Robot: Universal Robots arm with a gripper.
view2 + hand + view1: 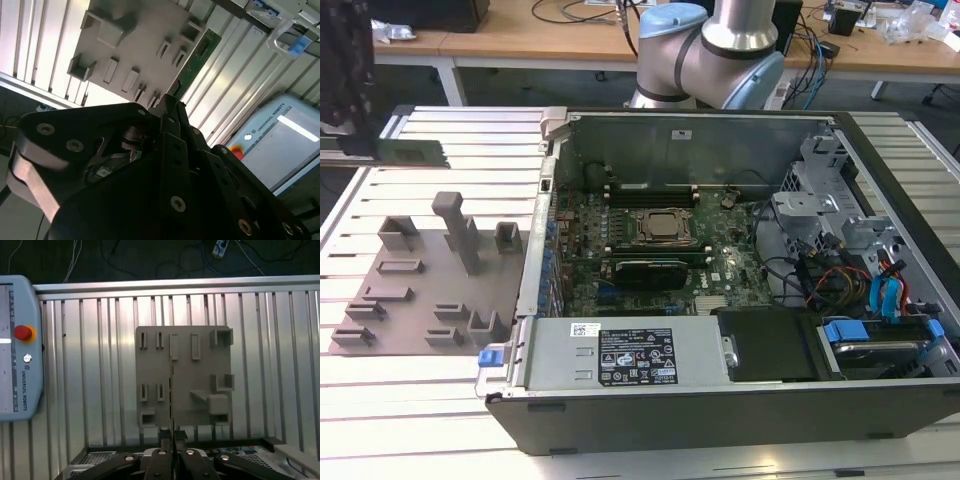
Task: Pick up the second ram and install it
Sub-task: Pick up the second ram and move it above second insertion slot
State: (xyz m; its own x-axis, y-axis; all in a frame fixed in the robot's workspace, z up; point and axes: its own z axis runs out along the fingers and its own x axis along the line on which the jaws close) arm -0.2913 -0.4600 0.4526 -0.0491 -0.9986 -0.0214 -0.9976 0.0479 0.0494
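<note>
The second ram (415,153) is a thin green strip held level in the air above the far corner of the slatted table, at the exterior view's left. My gripper (355,135) is shut on it near its middle. In the second wrist view the ram (194,62) sticks out past the black fingers (172,125). In the first wrist view the ram (172,390) shows edge-on as a thin line rising from my gripper (172,440). The open computer case (720,400) with the green motherboard (720,270) and processor socket (662,228) lies at the exterior view's right of the ram.
A grey holder plate (420,285) with raised blocks lies on the table beside the case and shows below the ram in the first wrist view (200,370). A teach pendant (15,345) rests on the slats. Cables and drive bays (860,280) crowd the case's right side.
</note>
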